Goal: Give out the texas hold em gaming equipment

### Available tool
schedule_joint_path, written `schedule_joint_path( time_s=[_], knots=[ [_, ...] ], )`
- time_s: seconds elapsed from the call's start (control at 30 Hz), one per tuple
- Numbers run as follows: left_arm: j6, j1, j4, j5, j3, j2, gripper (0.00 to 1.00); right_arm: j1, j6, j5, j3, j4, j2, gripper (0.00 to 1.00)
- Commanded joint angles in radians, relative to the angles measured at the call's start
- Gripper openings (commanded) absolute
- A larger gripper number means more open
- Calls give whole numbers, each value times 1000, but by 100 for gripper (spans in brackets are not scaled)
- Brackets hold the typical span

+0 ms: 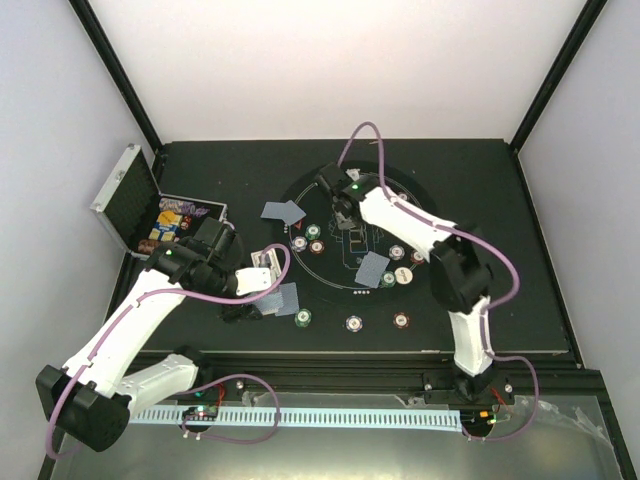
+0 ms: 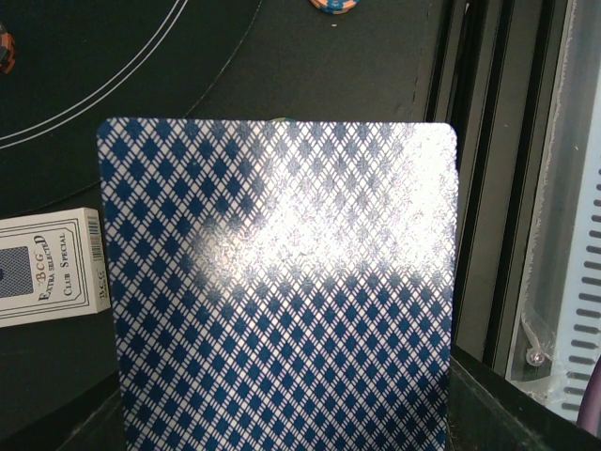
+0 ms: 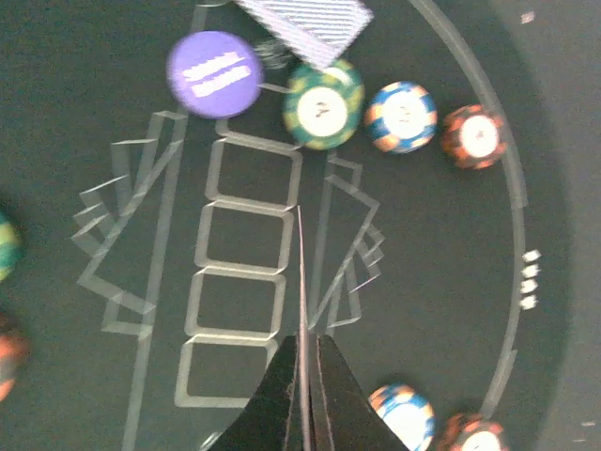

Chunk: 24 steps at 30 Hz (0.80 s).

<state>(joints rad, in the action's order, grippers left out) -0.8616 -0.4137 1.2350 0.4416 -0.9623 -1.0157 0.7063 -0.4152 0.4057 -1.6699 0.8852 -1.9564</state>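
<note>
Your right pincer (image 3: 302, 346) is clenched on a playing card (image 3: 301, 272), held edge-on. The printed card outlines (image 3: 242, 282) lie just left of it, their row parallel to the card's edge.

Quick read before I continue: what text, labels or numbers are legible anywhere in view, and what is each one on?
"BCG": on the white card box, left wrist view.
"Club Special": same box.
Arched lettering around "BCG": too small to read.
White lettering on the purple button: blurred, unreadable.
Centre marks on the poker chips: unreadable.
Back of the playing card: diamond pattern, no text.
</note>
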Motion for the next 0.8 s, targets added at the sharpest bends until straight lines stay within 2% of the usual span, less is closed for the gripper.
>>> schedule_joint_path(
  time_s=[0.0, 0.1, 0.17, 0.33, 0.47, 0.63, 0.7, 0.77],
  knots=[
    [-8, 1, 24, 13, -41, 9, 2, 6, 63, 424, -179, 217, -185, 1],
    [-8, 1, 24, 9, -42, 13, 2, 23, 84, 530, -327, 302, -339, 1],
    [-7, 1, 25, 9, -43, 13, 2, 37, 131, 558, -383, 296, -400, 1],
    [-5, 1, 26, 9, -43, 13, 2, 50, 253, 537, -373, 166, -440, 1],
    [-4, 1, 24, 8, -40, 15, 2, 52, 471, 499, -156, -125, -359, 1],
    [-5, 1, 22, 5, -34, 16, 1, 64, 827, 386, 272, -734, -112, 1],
    [-5, 1, 18, 6, -31, 16, 2, 64, 923, 340, 376, -869, -63, 1],
    [-3, 1, 15, 8, -30, 13, 2, 65, 972, 317, 408, -924, -53, 1]
  ],
)
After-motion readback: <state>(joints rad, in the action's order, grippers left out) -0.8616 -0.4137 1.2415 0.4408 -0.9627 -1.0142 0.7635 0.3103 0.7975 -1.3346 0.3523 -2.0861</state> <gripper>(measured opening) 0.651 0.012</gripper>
